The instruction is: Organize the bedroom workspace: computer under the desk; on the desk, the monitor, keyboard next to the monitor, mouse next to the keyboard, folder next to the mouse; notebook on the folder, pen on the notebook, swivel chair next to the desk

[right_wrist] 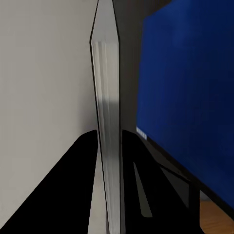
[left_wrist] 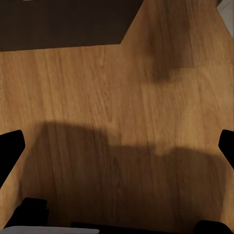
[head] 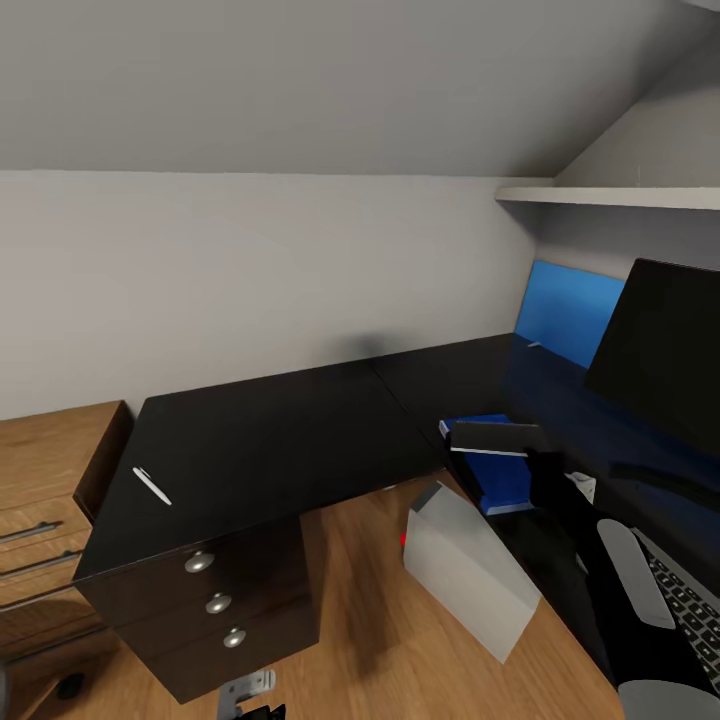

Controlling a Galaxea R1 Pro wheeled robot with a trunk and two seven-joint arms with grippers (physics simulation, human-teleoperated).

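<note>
One notebook (head: 492,438) is hanging in right gripper's (head: 540,462) jaws above blue folder (head: 500,480); thin grip risks slipping. Left gripper (left_wrist: 117,146) jaws gaping wide over floor.

Notebook (right_wrist: 108,122) edge-on between hand (right_wrist: 109,195) fingers (right_wrist: 73,185)

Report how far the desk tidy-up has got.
Partly done: the monitor stands on the desk, the keyboard lies before it, the folder is on the desktop and the computer sits on the floor beside it. In hand: the right gripper holds the notebook above the folder. Left: setting it down and adding the pen.
</note>
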